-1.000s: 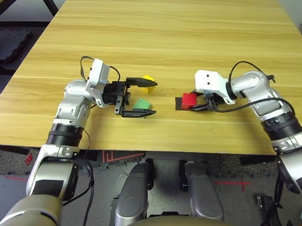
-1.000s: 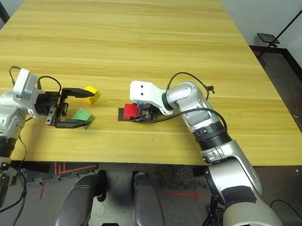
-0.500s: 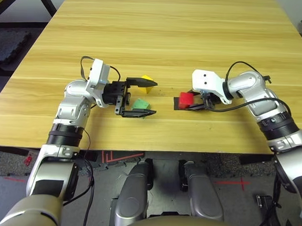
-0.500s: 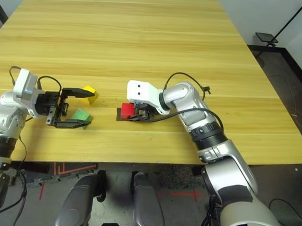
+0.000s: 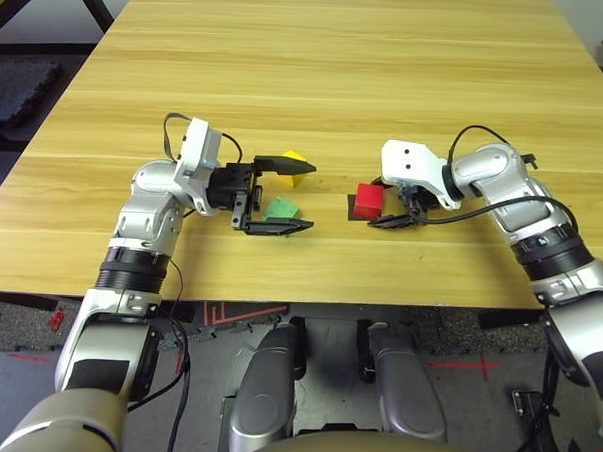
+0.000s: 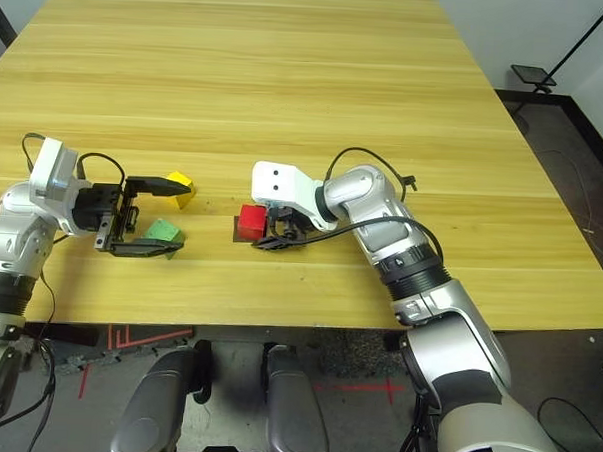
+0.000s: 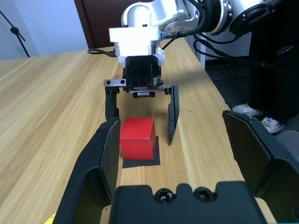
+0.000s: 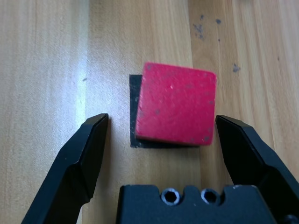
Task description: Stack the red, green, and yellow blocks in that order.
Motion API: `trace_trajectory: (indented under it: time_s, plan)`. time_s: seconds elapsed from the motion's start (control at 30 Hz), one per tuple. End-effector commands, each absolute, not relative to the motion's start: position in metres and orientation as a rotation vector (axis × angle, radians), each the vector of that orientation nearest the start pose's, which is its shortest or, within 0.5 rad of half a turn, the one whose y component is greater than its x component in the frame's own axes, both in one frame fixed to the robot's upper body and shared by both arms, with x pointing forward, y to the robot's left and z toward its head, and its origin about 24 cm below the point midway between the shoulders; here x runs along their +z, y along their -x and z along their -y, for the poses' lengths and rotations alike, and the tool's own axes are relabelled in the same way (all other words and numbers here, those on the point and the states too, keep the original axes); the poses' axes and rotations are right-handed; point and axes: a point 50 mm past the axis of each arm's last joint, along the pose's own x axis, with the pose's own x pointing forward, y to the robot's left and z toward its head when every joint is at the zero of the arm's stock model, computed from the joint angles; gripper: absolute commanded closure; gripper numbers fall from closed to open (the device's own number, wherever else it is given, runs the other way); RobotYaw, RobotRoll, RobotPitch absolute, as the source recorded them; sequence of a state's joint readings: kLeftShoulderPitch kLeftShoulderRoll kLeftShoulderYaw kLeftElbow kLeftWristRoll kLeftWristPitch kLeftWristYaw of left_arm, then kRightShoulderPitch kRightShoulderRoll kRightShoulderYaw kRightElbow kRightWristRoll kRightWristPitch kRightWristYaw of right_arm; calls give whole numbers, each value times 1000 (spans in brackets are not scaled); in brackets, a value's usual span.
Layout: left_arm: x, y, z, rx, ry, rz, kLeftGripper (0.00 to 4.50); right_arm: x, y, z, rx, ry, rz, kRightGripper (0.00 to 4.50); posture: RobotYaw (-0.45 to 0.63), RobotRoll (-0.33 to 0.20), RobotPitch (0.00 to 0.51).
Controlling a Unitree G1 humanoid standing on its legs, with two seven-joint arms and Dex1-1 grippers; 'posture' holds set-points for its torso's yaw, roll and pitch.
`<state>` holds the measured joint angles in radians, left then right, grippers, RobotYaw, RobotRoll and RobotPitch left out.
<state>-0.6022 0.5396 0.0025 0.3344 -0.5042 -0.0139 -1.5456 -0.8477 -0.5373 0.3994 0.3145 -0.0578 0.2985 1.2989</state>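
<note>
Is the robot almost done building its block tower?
Not yet. The red block sits on the black patch, and the right pincer is open around it. The open left pincer is held well above the green block. Green and yellow are unstacked.

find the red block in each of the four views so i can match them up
Left eye view: red block, centre right, just left of the right gripper.
Right eye view: left of centre.
Left wrist view: centre, between the right gripper's open fingers.
Right wrist view: upper middle.
Shared landmark: the black patch under it.
</note>
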Motion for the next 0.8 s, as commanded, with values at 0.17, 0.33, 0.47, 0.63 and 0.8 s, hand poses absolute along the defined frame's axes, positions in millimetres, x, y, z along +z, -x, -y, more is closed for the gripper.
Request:
trace_trajectory:
  time_s: [0.17, 0.33, 0.47, 0.63, 0.8]
  plan:
    - [164, -306, -183, -1548, -248, 213, 0, 178, -338, 133, 1391, 779, -365, 41, 241, 9, 222]
    - [164, -308, -184, -1547, -247, 207, 0, 202, -327, 140, 1469, 699, -387, 41, 241, 9, 222]
    - [163, -309, -185, -1543, -246, 201, 0, 223, -320, 151, 1497, 643, -403, 41, 233, 9, 223]
    - [159, -311, -189, -1518, -271, 180, 0, 237, -319, 173, 1496, 522, -339, 41, 225, 7, 224]
    - [157, -314, -199, -1502, -307, 155, 0, 229, -310, 206, 1491, 424, -290, 41, 219, 10, 221]
